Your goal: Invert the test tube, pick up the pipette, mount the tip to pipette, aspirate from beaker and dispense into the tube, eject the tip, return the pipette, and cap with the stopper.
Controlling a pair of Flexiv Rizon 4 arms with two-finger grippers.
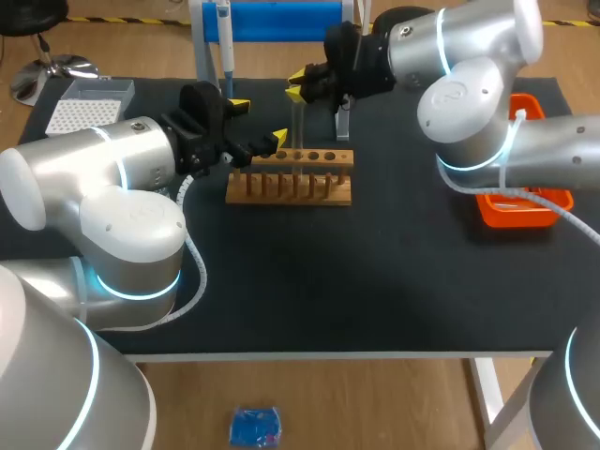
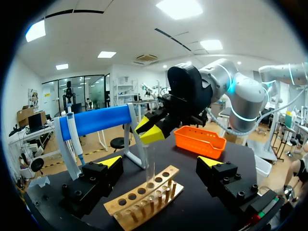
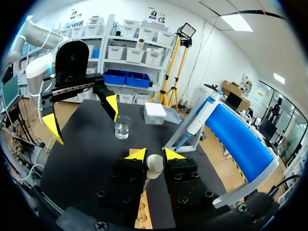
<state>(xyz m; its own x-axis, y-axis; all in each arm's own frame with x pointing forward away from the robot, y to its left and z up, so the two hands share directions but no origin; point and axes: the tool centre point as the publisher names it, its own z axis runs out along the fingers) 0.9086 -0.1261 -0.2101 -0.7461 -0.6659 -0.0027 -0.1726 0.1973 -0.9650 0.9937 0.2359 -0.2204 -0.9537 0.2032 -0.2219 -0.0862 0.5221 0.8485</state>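
Left gripper [image 1: 259, 122] fingers spread wide; right gripper [image 1: 298, 86] just ahead of it, fingers pinched on tube [image 1: 298, 127] top.

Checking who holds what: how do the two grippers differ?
The left gripper is open and empty; the right gripper is shut on the tube. The left sits about as high as the right. Both have yellow tips.

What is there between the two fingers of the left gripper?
In the left wrist view, the wooden rack and the test tube stand between the open fingers of the left gripper, touching neither; the right gripper holds the tube.
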